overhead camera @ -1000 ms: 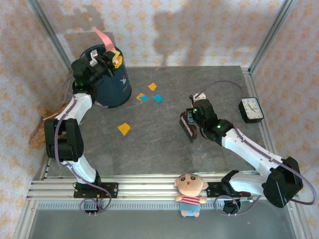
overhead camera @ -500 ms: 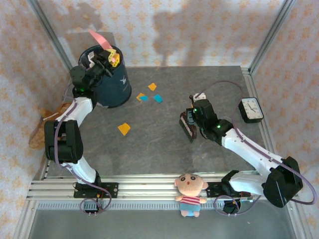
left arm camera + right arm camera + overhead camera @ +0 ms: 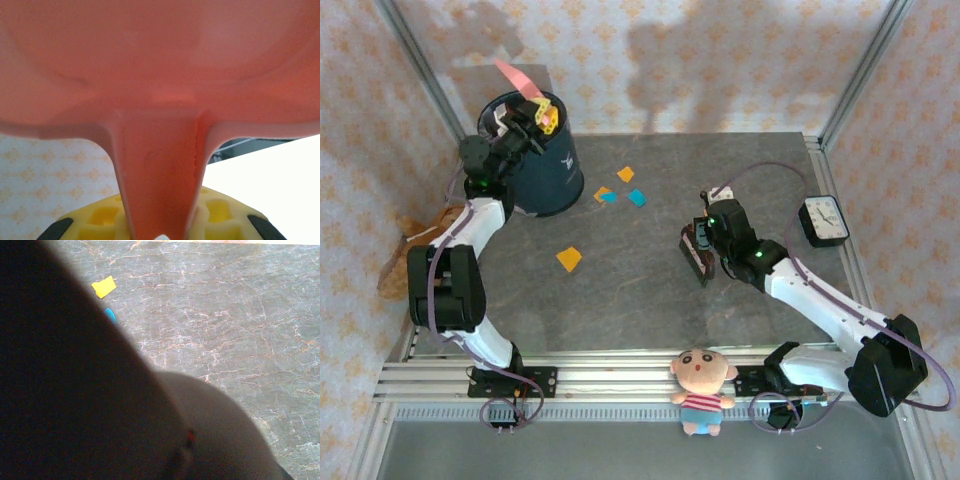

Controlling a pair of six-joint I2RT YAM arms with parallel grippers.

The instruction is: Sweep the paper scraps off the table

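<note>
Several paper scraps lie on the table (image 3: pixel 650 290): orange ones (image 3: pixel 626 173) (image 3: pixel 569 258) and blue ones (image 3: pixel 637 197) near the middle. Over a dark blue bin (image 3: pixel 548 172) at the far left, my left gripper (image 3: pixel 535 120) is shut on the handle of a pink dustpan (image 3: pixel 513 77), which is raised and tilted. In the left wrist view the dustpan (image 3: pixel 160 65) spreads above my yellow fingers (image 3: pixel 100 220). My right gripper (image 3: pixel 708 238) is shut on a dark brush (image 3: pixel 697 252) that is held above the table right of centre. The brush (image 3: pixel 75 390) blocks much of the right wrist view, beside a yellow scrap (image 3: pixel 104 286).
A black-and-white clock (image 3: pixel 823 220) lies at the table's right edge. A small doll (image 3: pixel 702 388) sits on the front rail between the arm bases. Patterned walls and silver posts close in the back and sides.
The left gripper has shifted the dustpan slightly left over the bin. The right arm, the brush and the scraps have not moved.
</note>
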